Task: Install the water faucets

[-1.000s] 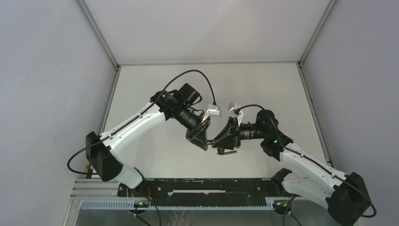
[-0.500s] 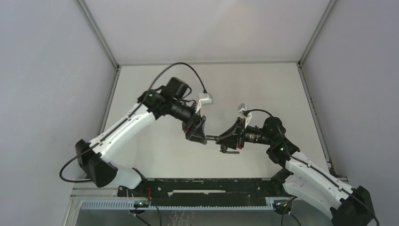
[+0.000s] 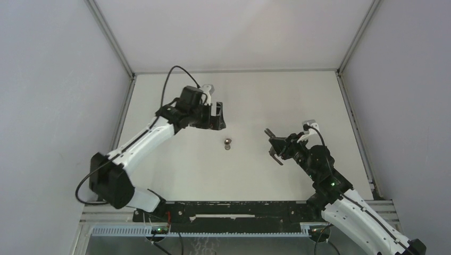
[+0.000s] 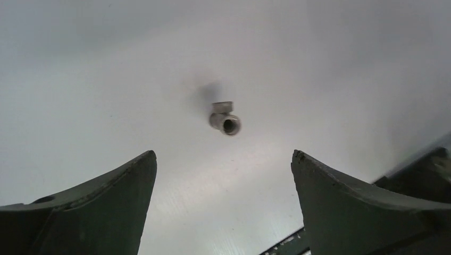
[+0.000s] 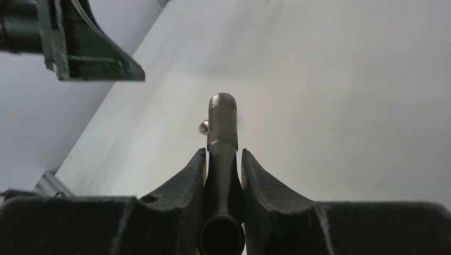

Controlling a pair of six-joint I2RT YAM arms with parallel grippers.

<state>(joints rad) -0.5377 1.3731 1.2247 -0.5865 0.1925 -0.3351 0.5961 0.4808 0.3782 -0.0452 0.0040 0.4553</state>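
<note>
One stubby fitting [image 4: 225, 120] lies alone on the table [image 3: 276, 101], between the two arms. One threaded stem [image 5: 222, 119] is pinched tight in the right gripper [image 5: 223, 154], well apart from the fitting. The left gripper [image 4: 223, 156], near the fitting, is spread wide and holds nothing.

Fitting [image 4: 225, 119] seemingly sideways, threaded stem [image 5: 222, 127] apart

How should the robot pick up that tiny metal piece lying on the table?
Pinch the short fitting across its round body, coming straight down from above. It seems to lie on its side, alone on the table, so both flanks look free. The open left hand seems best placed; the right hand holds the stem.
</note>
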